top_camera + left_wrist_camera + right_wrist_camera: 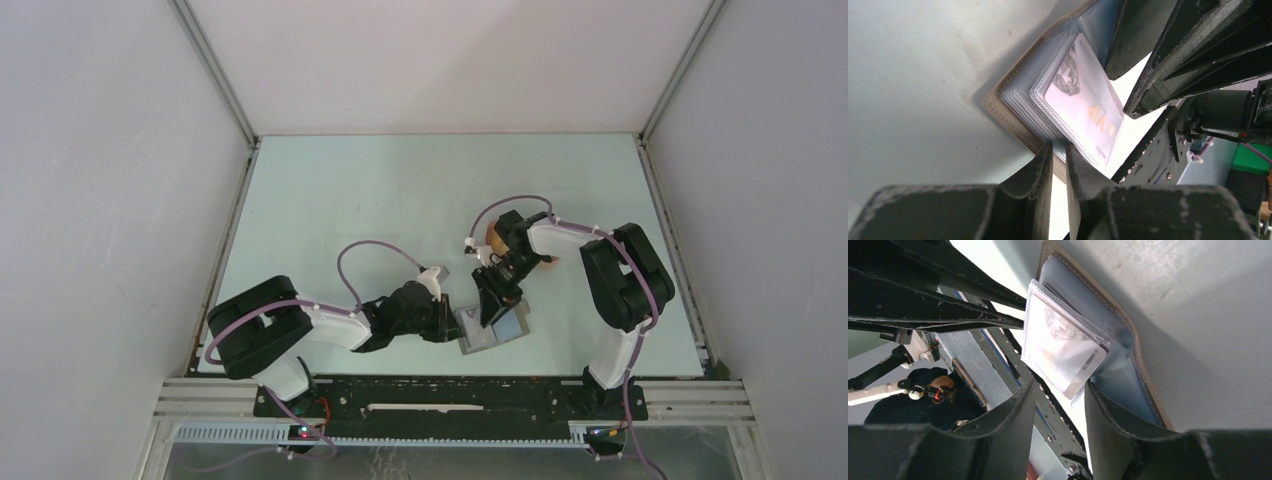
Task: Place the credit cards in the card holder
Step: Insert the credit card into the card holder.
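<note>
The card holder [497, 332] lies open near the table's front edge, its stitched grey-brown cover [998, 107] fanned with clear sleeves. A pale card [1083, 107] with orange lettering sits in the top sleeve. It also shows in the right wrist view [1060, 347]. My left gripper [455, 325] [1058, 147] is shut on the holder's near edge. My right gripper [497, 300] [1060, 385] stands over the holder, open, with the card's lower corner between its fingertips. The holder's cover shows beyond them [1143, 375]. The orange-yellow and dark striped cards are out of view.
A peach-coloured tray [497, 238] sits behind the right arm, mostly hidden by it. The black base rail [450, 395] runs just in front of the holder. White walls enclose the table.
</note>
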{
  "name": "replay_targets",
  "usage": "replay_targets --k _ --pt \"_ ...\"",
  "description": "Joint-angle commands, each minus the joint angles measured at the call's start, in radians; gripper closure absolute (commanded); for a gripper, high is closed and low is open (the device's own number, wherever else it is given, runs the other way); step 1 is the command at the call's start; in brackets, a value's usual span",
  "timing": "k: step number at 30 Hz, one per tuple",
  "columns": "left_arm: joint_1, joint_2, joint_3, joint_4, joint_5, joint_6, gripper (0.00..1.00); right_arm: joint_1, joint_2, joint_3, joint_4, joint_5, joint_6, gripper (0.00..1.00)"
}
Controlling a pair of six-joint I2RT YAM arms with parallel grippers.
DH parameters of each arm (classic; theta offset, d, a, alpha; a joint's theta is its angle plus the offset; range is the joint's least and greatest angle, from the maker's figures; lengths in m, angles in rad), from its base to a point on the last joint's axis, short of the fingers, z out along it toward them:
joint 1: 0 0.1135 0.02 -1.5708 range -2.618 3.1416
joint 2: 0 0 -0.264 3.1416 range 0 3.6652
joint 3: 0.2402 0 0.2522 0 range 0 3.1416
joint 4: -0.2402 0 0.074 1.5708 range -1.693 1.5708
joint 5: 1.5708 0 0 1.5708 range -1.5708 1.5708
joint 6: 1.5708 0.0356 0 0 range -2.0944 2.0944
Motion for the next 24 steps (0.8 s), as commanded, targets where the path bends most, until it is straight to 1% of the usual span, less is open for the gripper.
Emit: replay_targets --k 1,7,11,16,20,24 --pt "-0.011 -0.001 -0.009 0.023 -0.003 -0.009 0.80 0.000 -0.018 0.036 -0.022 -0.081 -0.031 0.52" --pt "-0.009 -0.039 -0.013 -0.035 -0.038 0.005 0.77 -0.019 -0.070 0.033 -0.028 -0.039 -0.060 0.52" --pt "-0.009 -0.069 -0.009 -0.080 -0.054 0.022 0.75 -0.022 -0.068 0.032 -0.027 -0.025 -0.063 0.52" --pt "-0.008 -0.145 -0.021 -0.131 -0.091 0.040 0.73 -0.023 -0.064 0.032 -0.025 -0.003 -0.059 0.51" --pt "-0.008 -0.204 -0.021 -0.162 -0.105 0.067 0.71 -0.022 -0.057 0.032 -0.011 0.040 -0.045 0.51" --pt "-0.008 -0.235 -0.014 -0.159 -0.102 0.092 0.71 -0.020 -0.065 0.022 0.019 0.103 -0.025 0.51"
